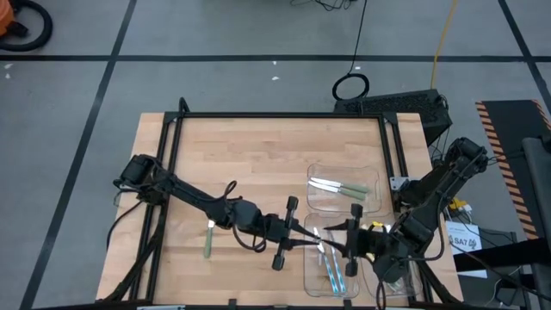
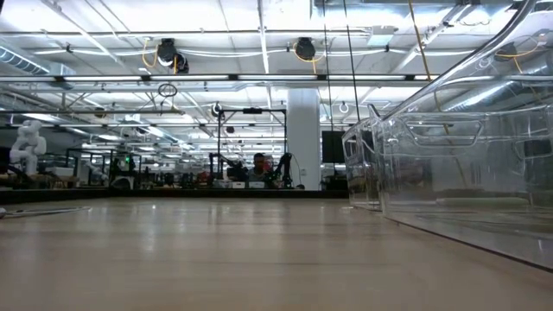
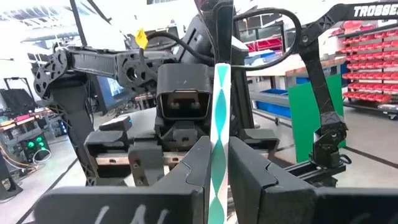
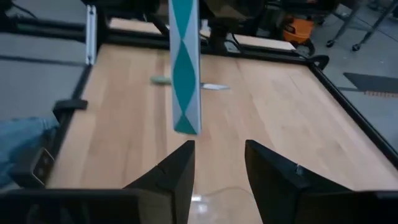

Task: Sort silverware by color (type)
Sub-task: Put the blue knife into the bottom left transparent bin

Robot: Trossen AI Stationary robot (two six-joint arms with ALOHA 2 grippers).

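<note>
1. The left gripper (image 3: 217, 146) is pinching a teal-and-white patterned utensil (image 3: 221, 106) by its handle. It holds it over the table's near half, at the left rim of the near tray (image 1: 310, 284) by the near right corner.
2. The right gripper (image 4: 219, 149) faces it from close by with its fingers spread and nothing between them. The free end of the handle hangs just clear of those fingers, so this looks like a handover.
3. To do it well, bring the spread fingers around the handle's free length, with the handle midway between them. One pad must not nudge it first and twist it in the left grip.
4. Close the right fingers fully before the left ones let go. The handle is slim and smooth and will probably slip if both grips are loose at once.
5. The piece likely belongs with the blue utensils (image 1: 334, 271) in the near tray, not with the green ones (image 1: 340, 188) in the far tray (image 1: 312, 172).
6. A green-handled utensil (image 1: 208, 244) lies loose toward the table's near left and is not yet sorted.
</note>
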